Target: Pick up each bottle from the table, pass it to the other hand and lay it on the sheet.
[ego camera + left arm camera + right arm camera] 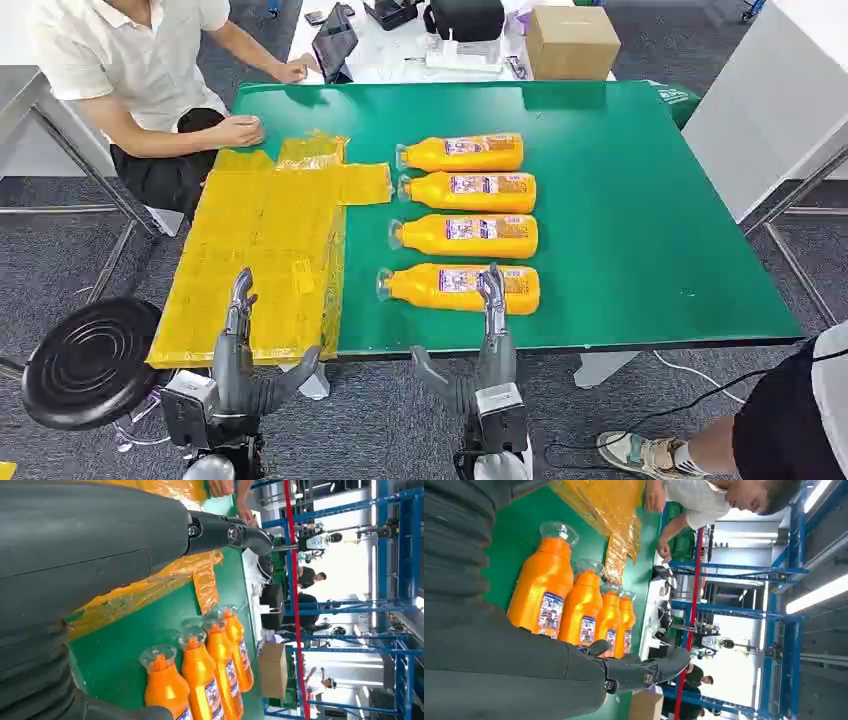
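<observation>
Nothing is done yet: all four bottles (462, 222) lie on the green table (640, 250), none on the yellow sheet (255, 260). My right hand (490, 300) and left hand (238, 310) are empty, fingers extended.

A person in a white shirt (130, 60) is seated far beyond the left hand, past the table's far left corner. A round black stool (88, 362) stands on the floor just left of the left hand. A cardboard box (571, 42) and a black bag (465, 19) are seen far ahead of the right hand. A sneakered foot (640, 455) rests on the carpet to the right of the right hand.
</observation>
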Robot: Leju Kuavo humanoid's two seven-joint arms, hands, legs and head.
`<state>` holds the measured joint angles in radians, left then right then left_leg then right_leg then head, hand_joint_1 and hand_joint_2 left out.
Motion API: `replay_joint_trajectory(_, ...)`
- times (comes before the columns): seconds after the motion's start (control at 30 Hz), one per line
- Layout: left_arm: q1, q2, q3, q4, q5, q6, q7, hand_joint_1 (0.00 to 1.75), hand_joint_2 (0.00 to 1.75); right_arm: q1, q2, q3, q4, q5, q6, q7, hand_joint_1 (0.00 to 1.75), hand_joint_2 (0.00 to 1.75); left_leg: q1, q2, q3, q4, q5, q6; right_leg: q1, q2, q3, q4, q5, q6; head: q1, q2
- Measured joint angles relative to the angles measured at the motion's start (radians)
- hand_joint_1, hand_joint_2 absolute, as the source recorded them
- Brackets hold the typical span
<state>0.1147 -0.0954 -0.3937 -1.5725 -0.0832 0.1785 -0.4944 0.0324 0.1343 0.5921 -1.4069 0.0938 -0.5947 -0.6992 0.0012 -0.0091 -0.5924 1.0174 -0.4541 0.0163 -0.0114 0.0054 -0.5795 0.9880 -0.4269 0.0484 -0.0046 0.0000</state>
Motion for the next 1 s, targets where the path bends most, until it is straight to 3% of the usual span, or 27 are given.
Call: replay_joint_trajectory(1.0,0.018,0.008,-0.013,0.01,0.006,-0.002,0.022,0.0,1.75,0.027,-0.001,-0.043,0.007,-0.017,0.0,0.0,0.0,1.75,0.0,0.0,0.0,0.0,0.0,0.0,0.0,0.0,0.0,0.0,0.0,0.0,0.0,0.0)
